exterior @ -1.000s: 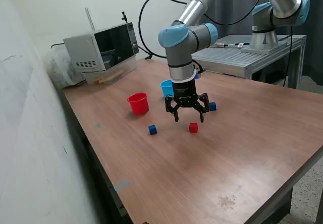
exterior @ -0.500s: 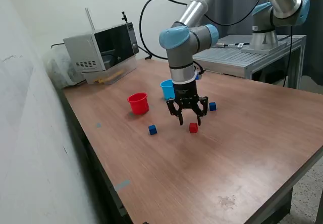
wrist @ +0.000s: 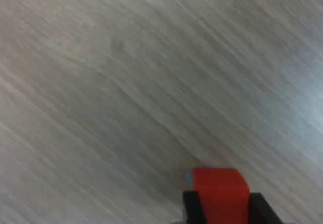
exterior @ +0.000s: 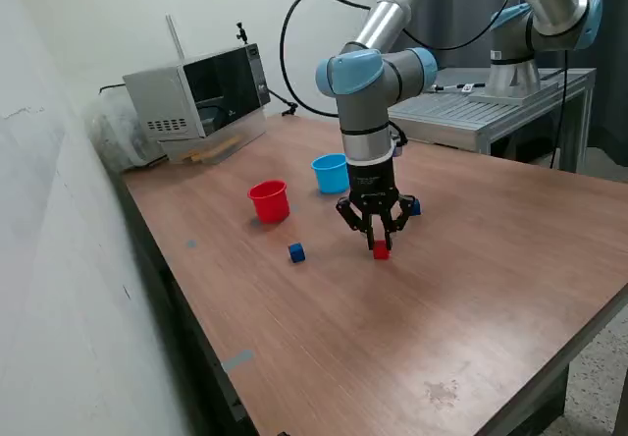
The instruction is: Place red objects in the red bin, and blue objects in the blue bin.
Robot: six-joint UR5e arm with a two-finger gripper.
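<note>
My main worry here is the grip. The gripper (exterior: 376, 241) has its fingers drawn in around the red cube (exterior: 381, 249) on the table (exterior: 471, 289), and in the wrist view the red cube (wrist: 221, 196) sits between the two dark fingertips (wrist: 194, 209), which look pressed to its sides. The cube is tiny, so if the pinch is shallow or off-centre I could see it twisting out as I lift, or skidding across the wood. The wrist picture is blurred, so I can't judge how deep the hold is.

The carry is the next risk, as I judge it: the red bin (exterior: 269, 201) stands upright well off toward the exterior view's left, with the blue bin (exterior: 331, 173) just behind the arm, and a low swing could knock either over. One blue cube (exterior: 296, 252) lies between the gripper and the red bin; another blue cube (exterior: 415, 206) peeks out beside the gripper on the far side.

The arm stands nearly vertical over the cube, wrist pointing straight down, fingertips at table level.
</note>
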